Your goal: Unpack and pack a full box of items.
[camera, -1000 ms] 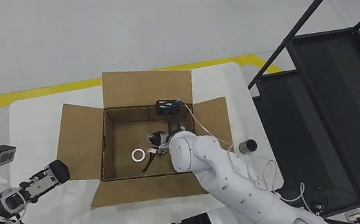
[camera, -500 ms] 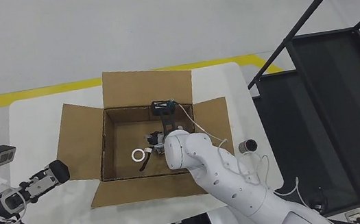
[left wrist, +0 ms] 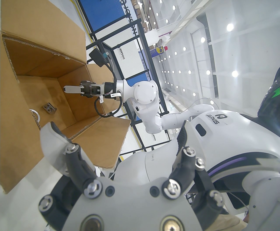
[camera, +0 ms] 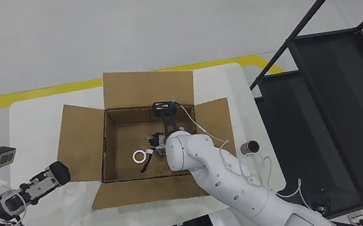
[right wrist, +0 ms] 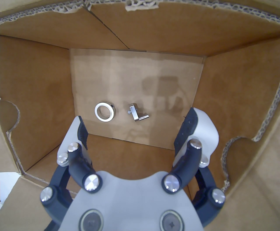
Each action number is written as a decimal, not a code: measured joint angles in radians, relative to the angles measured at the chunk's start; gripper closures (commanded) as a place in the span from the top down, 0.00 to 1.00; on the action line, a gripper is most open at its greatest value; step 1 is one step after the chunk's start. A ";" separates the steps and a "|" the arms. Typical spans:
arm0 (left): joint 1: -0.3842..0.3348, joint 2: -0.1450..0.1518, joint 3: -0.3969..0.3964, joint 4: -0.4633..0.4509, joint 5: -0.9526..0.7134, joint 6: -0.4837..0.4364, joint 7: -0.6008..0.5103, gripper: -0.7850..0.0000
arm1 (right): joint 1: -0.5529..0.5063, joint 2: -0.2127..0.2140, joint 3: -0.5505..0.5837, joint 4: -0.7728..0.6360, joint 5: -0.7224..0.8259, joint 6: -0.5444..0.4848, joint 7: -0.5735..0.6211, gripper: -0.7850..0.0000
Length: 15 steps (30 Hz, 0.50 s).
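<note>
Since a second ago the right arm has edged slightly toward the left over the box (camera: 150, 86); the left arm has not shifted. The box sits on the tabletop (camera: 37, 126), flaps folded out. The right gripper (right wrist: 135, 119) hangs inside it, jaws apart and empty. The left gripper (left wrist: 118, 126), likewise spread and empty, is over the tabletop beside the box. On the box floor lies a metal ring (right wrist: 105, 111), just beside what appears to be a small bracket (right wrist: 136, 114).
</note>
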State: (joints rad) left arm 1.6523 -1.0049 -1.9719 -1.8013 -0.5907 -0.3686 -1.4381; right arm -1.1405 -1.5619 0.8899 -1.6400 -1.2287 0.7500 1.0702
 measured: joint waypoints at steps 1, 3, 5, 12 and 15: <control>0.000 0.000 0.000 0.000 0.000 0.000 0.000 1.00 | 0.000 0.000 0.000 0.000 0.000 0.000 0.000 1.00; 0.000 0.000 0.000 0.000 0.000 0.000 0.000 1.00 | -0.006 0.001 -0.009 0.021 -0.014 -0.024 -0.016 1.00; 0.000 0.000 0.000 0.000 0.000 0.000 0.000 1.00 | -0.005 0.001 -0.011 0.065 -0.011 -0.072 -0.030 1.00; 0.000 0.000 0.000 0.000 0.000 0.000 0.000 1.00 | 0.054 -0.013 -0.035 0.216 0.001 -0.166 -0.044 1.00; 0.000 0.000 0.000 0.000 0.000 0.000 0.000 1.00 | 0.083 -0.023 -0.047 0.275 0.027 -0.189 -0.048 1.00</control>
State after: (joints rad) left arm 1.6523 -1.0049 -1.9719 -1.8013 -0.5907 -0.3686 -1.4381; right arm -1.0572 -1.5849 0.8428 -1.3649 -1.2019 0.5606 1.0224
